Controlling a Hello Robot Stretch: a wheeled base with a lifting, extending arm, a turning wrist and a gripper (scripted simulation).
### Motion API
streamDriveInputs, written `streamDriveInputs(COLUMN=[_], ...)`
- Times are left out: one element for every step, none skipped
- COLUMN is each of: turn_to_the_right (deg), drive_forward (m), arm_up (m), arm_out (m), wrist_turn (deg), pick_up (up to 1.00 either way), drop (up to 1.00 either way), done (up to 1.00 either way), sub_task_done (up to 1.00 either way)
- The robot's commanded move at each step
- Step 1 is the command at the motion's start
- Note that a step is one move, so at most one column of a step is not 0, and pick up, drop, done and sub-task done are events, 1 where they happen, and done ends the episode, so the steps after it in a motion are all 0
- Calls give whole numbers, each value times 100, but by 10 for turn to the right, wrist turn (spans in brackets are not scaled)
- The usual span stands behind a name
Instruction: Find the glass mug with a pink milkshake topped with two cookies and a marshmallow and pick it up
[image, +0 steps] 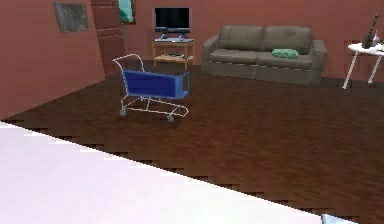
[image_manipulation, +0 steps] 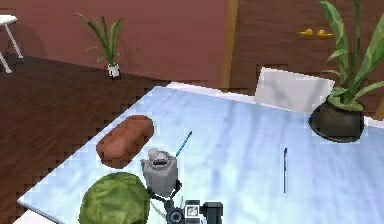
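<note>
At the arm side view's bottom edge, see the jaws' dark body beside one white marker square (image_manipulation: 212, 210), low over a pale blue-white desk (image_manipulation: 240, 120). Right at the jaws, find a small grey mug-shaped vessel with pale lumps on top (image_manipulation: 157, 170), standing upright on the desk; cannot confirm it by colour as the milkshake mug. Cannot tell whether the jaws hold anything, with that vessel at them on the surface. Note a thin blue stick (image_manipulation: 184, 145) slanting up just beside the vessel, a brown oblong loaf (image_manipulation: 125, 140) toward the view's left of it, a round leafy green head (image_manipulation: 113, 198) at the desk's near corner, and a thin dark pen (image_manipulation: 285, 170) well apart toward the right. Farther back, spot a leafy plant in a dark round pot (image_manipulation: 336, 122) on the desk and a white chair back (image_manipulation: 292, 88) just beyond its edge. Ahead in the forward view, see a blue wire shopping cart (image: 155, 88) on dark wooden floor (image: 250, 130), a grey-green sofa (image: 264, 55) and a black television (image: 171, 18) by the far wall.
</note>
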Motion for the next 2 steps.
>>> streamDriveInputs(turn_to_the_right=[0,0], drive_forward=[0,0], arm_up=[0,10], arm_out=[0,0], wrist_turn=[0,0], pick_up=[100,0], drop=[0,0], done=[0,0], sub_task_done=[0,0])
